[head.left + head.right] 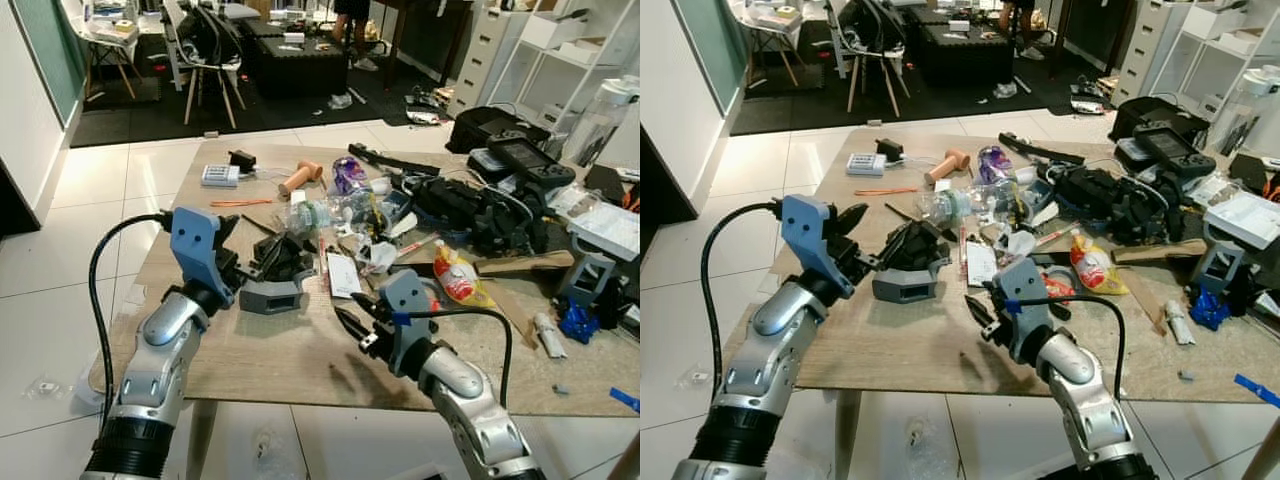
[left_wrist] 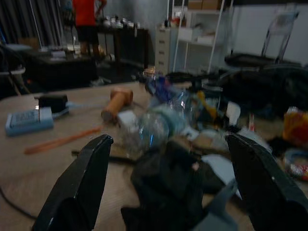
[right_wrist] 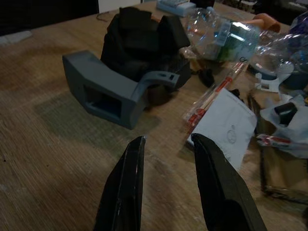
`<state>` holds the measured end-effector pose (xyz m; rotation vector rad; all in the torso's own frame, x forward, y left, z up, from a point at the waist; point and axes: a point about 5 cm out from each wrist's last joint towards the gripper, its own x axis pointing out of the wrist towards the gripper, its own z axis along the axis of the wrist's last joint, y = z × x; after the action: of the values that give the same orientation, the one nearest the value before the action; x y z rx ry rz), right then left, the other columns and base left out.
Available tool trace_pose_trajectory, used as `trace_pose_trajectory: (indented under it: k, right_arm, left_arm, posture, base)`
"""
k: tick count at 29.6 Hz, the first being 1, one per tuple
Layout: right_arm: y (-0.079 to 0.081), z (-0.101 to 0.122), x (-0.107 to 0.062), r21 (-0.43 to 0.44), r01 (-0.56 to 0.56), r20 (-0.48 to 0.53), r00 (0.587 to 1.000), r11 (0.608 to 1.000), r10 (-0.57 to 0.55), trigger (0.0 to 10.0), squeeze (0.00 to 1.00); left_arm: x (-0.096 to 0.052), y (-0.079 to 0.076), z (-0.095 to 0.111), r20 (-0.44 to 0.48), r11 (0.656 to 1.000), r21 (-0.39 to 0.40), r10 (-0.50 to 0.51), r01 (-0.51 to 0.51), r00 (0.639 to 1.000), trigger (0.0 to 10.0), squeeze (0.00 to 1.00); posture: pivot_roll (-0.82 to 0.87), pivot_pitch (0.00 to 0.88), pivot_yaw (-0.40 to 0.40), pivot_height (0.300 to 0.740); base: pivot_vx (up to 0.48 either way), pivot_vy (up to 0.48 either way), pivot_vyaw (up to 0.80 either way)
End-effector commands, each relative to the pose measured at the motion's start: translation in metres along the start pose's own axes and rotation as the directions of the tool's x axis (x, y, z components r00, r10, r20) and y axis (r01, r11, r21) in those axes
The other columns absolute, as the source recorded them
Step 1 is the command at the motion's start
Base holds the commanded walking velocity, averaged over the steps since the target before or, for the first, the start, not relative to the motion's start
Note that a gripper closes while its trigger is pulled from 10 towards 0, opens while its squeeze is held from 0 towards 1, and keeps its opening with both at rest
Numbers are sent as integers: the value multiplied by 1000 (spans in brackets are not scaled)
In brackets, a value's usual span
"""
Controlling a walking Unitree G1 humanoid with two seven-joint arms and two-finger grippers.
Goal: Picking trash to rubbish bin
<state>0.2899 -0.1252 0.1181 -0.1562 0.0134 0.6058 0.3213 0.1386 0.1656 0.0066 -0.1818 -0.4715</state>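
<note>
A cluttered wooden table [image 1: 290,360] carries the trash: a crushed clear plastic bottle [image 1: 310,213], a white paper card [image 1: 342,275], a red-and-white chopstick sleeve [image 3: 211,98], crumpled white wrappers [image 1: 380,255] and a yellow-red snack packet [image 1: 455,275]. My left gripper [image 1: 232,255] hovers at the table's left side, open wide, facing a black-and-grey device [image 1: 272,280] just ahead of its fingers. My right gripper [image 1: 350,322] hangs low over bare wood near the front edge, open by a narrow gap and holding nothing. The paper card [image 3: 226,127] lies just beyond its fingertips.
A black bag [image 1: 480,210] and tangled gear cover the table's right half. Farther back lie an orange-handled tool [image 1: 300,178] and a grey keypad [image 1: 220,175]. White tiled floor [image 1: 60,300] lies to the left. Chairs [image 1: 210,50] and a person's legs [image 1: 350,15] stand beyond.
</note>
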Motion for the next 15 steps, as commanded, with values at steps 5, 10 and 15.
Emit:
trace_pose_trajectory:
  k: [5, 10, 15]
  right_arm:
    - [-6, -11, -1, 41, 11, -31, 999, 999, -10, 10000, 0]
    - [-1, -18, 0, 25, -71, -62, 995, 997, 73, 10000, 0]
    - [-2, -16, 1, 27, -111, -68, 991, 993, 112, 10000, 0]
  left_arm:
    - [-2, -6, -27, -170, 993, 82, -73, 88, 983, 10000, 106]
    - [-2, -5, -38, -219, 988, 118, -75, 103, 973, 10000, 502]
    - [-1, -5, -42, -245, 984, 111, -111, 142, 963, 10000, 1000]
  posture:
    - [-85, 32, -42, 740]
    - [-84, 35, -42, 740]
    - [-84, 39, -43, 740]
  base:
    - [0, 0, 0]
    - [0, 0, 0]
    - [0, 0, 0]
